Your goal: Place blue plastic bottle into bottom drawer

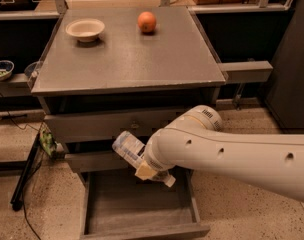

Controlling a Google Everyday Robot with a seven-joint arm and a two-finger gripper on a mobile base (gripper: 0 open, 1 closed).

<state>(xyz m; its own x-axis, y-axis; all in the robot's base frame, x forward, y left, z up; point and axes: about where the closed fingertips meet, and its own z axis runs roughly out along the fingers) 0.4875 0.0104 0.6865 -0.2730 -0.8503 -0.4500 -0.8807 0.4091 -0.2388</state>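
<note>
The blue plastic bottle (126, 146) is clear with a pale label. It hangs tilted in front of the middle drawer, above the open bottom drawer (142, 231). My gripper (151, 170) sits at the end of the big white arm and is shut on the bottle's lower end, with its yellowish fingertips (144, 172) showing under the wrist. The bottle's cap end sticks out past the gripper. The bottom drawer is pulled out, and the part of its flat grey inside that shows holds nothing.
An orange (147, 21) and a white bowl (85, 29) sit at the back of the grey cabinet top (127, 64). The top drawer (107, 124) is closed. A dark shelf with a bowl (1, 69) stands to the left. Cables lie on the floor at the left.
</note>
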